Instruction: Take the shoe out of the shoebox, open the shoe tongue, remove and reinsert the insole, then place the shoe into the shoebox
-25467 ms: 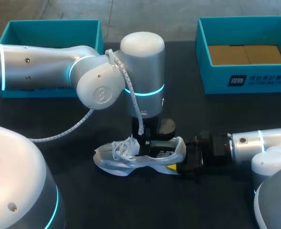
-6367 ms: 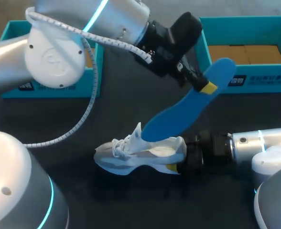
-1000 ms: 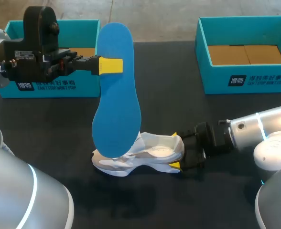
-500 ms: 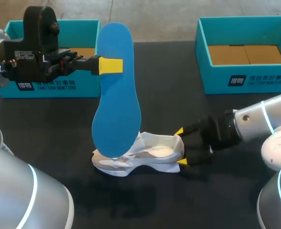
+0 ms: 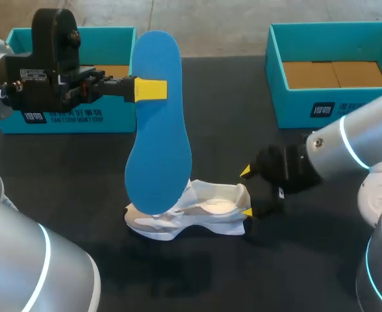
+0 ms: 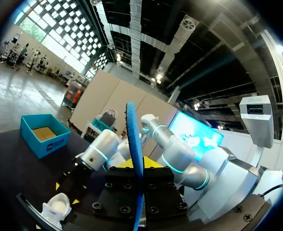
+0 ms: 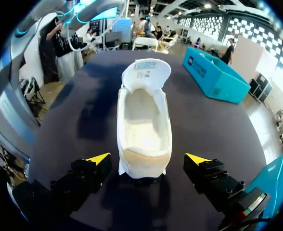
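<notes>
The teal cardboard box on the right [image 5: 347,109] has a black sign and dark writing on its front wall. The teal cardboard box on the left [image 5: 116,122] has dark writing too. The white shoe [image 7: 144,125] has a printed label [image 7: 146,65] on its tongue [image 7: 146,79]. The label is too small to read.

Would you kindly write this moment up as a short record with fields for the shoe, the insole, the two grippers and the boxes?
shoe: white shoe standing on its sole on the black table, no insole inside
insole: blue insole, out of the shoe, held upright above the table
left gripper: left gripper shut on the insole near its upper end
right gripper: right gripper open, one finger on each side of the shoe's heel, neither touching it
boxes: left shoebox and right shoebox, both teal, at the table's far side, neither holding the shoe
</notes>
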`<action>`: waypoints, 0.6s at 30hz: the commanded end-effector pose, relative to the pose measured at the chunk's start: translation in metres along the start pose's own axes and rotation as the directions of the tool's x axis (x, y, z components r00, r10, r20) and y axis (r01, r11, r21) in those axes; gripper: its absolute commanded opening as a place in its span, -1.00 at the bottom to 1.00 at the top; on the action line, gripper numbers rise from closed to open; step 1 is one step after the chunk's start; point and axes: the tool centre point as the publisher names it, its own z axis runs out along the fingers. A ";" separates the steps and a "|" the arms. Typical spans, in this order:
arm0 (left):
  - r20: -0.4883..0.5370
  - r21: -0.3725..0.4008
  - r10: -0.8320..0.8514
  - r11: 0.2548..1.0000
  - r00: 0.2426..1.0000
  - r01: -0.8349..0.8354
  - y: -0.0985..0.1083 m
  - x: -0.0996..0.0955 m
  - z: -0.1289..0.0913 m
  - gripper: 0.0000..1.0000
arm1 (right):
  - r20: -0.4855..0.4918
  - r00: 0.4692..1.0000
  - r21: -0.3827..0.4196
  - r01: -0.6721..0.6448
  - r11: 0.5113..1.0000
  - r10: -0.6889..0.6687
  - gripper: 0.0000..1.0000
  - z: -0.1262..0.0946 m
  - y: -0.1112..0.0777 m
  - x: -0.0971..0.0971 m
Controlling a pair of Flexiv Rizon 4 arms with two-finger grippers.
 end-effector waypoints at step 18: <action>0.000 0.000 0.001 1.000 1.000 -0.001 0.000 0.000 0.001 -1.00 | -0.005 0.999 0.496 0.033 0.868 -0.035 1.00 -0.012 0.022 -0.003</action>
